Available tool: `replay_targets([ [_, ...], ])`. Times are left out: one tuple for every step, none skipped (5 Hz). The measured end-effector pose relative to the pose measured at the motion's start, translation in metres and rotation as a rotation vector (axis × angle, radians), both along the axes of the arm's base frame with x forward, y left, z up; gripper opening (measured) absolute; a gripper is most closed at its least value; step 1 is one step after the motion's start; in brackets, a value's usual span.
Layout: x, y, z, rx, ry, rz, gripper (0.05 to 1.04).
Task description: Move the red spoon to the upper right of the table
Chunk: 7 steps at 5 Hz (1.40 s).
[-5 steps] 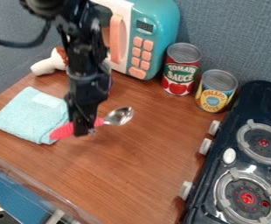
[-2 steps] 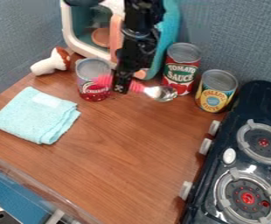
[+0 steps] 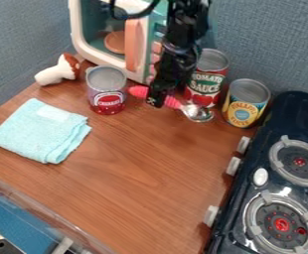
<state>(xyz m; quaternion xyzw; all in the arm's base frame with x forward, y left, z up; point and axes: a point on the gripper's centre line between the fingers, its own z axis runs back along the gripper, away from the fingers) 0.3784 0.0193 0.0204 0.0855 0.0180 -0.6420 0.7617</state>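
Red ridged handle and shiny silver bowl form the spoon (image 3: 174,103).

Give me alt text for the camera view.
Pincer holding the red spoon by its handle in front of the toy microwave, bowl toward the tall can and yellow can. A third can stands left of the pincer in view, a cloth farther left, the stove at right.

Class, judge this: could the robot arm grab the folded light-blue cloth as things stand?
Probably not yet: its claw seems to be holding the red spoon. With that set down, the way looks free, since nothing lies on the cloth.
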Motion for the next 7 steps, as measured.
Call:
replay_targets([
  [0.014,-0.002,-0.022,-0.013,0.024,-0.037,0.370],
  [0.020,-0.006,-0.044,-0.017,0.061,-0.061,0.370],
  [0.023,-0.011,-0.045,-0.041,0.059,-0.070,0.417],
  [0.018,-0.013,-0.048,-0.070,0.062,-0.080,0.741],
  [0.012,-0.008,-0.046,-0.132,0.052,-0.086,0.974],
  [0.011,-0.008,-0.028,-0.133,0.021,-0.091,1.002],
  [0.009,-0.007,0.004,-0.162,-0.058,-0.098,1.001],
])
